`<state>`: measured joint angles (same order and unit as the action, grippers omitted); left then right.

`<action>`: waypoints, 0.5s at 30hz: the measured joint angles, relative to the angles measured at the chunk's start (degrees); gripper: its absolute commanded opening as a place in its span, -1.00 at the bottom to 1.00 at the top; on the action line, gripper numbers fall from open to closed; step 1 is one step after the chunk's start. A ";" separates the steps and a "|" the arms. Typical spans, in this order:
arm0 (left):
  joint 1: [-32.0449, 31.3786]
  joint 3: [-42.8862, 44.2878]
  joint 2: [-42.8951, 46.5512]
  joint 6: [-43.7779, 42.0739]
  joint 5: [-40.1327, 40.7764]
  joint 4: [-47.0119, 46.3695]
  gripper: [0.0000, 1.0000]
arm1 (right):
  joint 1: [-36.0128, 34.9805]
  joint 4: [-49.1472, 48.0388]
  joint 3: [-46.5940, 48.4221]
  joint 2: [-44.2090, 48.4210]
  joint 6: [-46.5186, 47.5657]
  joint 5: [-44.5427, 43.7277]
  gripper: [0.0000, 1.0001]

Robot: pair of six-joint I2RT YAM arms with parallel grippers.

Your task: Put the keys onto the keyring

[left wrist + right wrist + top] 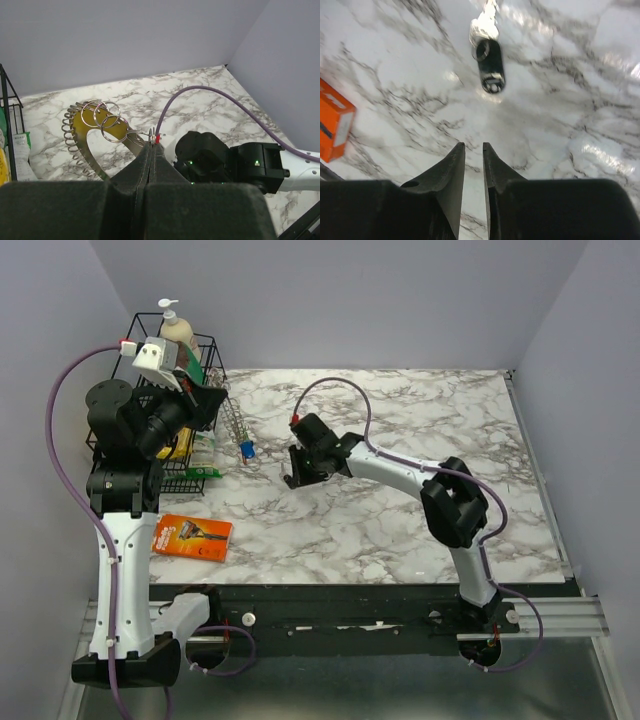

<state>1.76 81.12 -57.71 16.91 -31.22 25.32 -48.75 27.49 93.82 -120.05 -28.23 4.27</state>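
My left gripper (218, 392) is raised beside the wire basket and is shut on the keyring. In the left wrist view its fingertips (152, 142) pinch a small silver ring linked to other rings (107, 117) and to a curved, yellowish band fringed with wire loops (75, 137). From above, the keyring (234, 423) hangs down from that gripper, with a blue-headed key (246, 450) at its lower end. My right gripper (293, 478) hovers low over the table, jaws slightly apart and empty. A black-headed key (490, 65) lies on the marble just ahead of it.
A black wire basket (120, 455) with a soap bottle (178, 330) and packets stands at the back left. An orange razor box (192, 537) lies near the front left and also shows in the right wrist view (332, 120). The right arm (215, 157) sits to the right of the left gripper.
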 measured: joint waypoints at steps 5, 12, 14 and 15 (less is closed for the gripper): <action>0.00 0.00 0.09 0.31 -0.52 -0.02 -1.00 | 0.00 -0.31 11.61 -3.72 0.94 -0.20 -0.27; 0.00 0.00 0.48 0.35 -1.31 -0.35 -1.00 | 0.00 0.46 22.97 -14.12 1.11 -1.14 -0.14; 0.00 0.00 0.61 0.37 -1.57 -0.42 -1.00 | 0.00 1.29 24.44 -16.31 0.96 -1.46 -0.14; 0.00 0.00 0.66 0.35 -1.64 -0.44 -1.00 | 0.00 1.81 25.18 -17.20 0.81 -1.70 -0.14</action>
<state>1.76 81.12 -57.06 17.26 -32.86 24.88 -48.75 29.30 119.00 -137.25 -27.42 2.57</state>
